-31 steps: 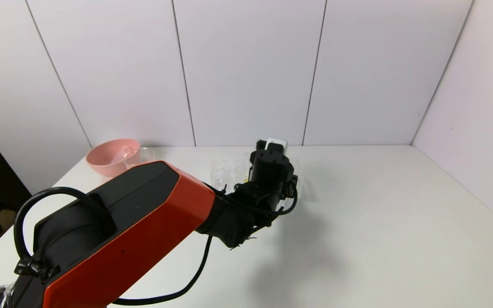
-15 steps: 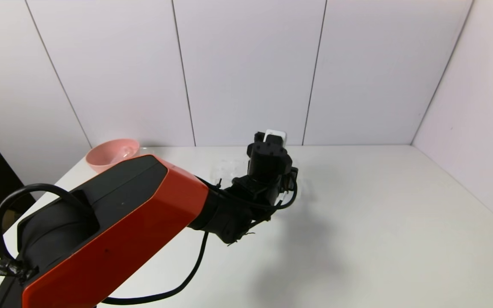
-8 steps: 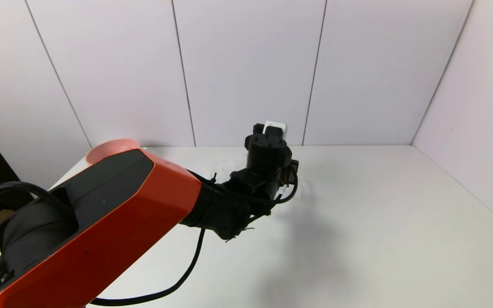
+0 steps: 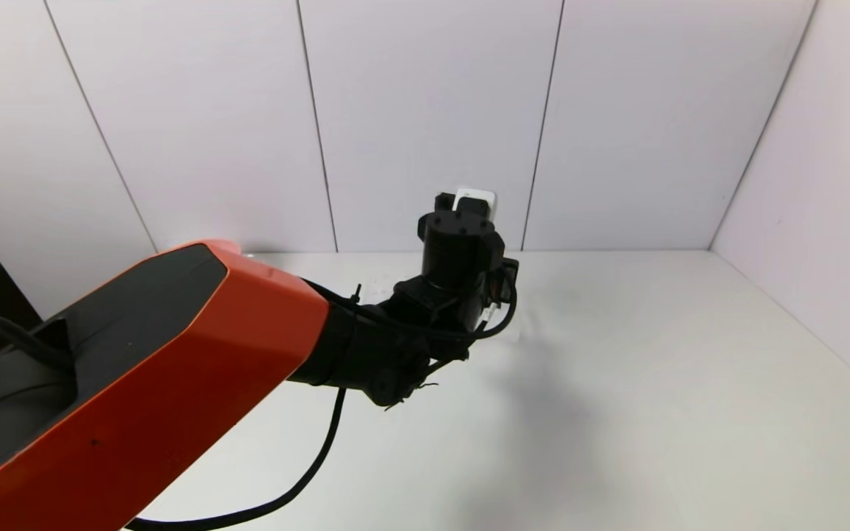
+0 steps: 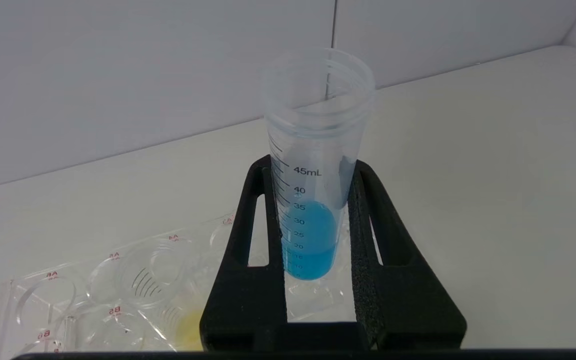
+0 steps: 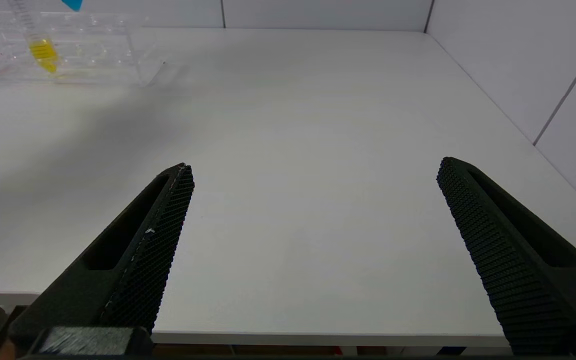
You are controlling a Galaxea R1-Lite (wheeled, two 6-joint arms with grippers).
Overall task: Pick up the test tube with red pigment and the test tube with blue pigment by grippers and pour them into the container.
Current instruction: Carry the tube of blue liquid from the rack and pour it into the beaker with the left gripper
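The clear plastic rack (image 5: 118,280) with round holes lies on the white table (image 4: 654,383), a yellow-liquid tube (image 6: 43,52) in it. Above the rack, the left gripper (image 5: 313,165) clamps the transparent, graduated test tube with blue pigment (image 5: 310,200) upright between ribbed black fingers (image 5: 368,240). The right gripper (image 6: 313,172) hangs wide apart near the table edge.

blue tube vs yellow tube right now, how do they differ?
1. The clear graduated test tube with blue liquid is clamped between the black fingers of the left gripper; the clear graduated tube with yellow liquid is untouched.
2. The blue tube is lifted clear above the clear plastic tube rack; the yellow tube stands in it.

Shared: both clear, marked, liquid only in the lower part. The right gripper is open, empty.
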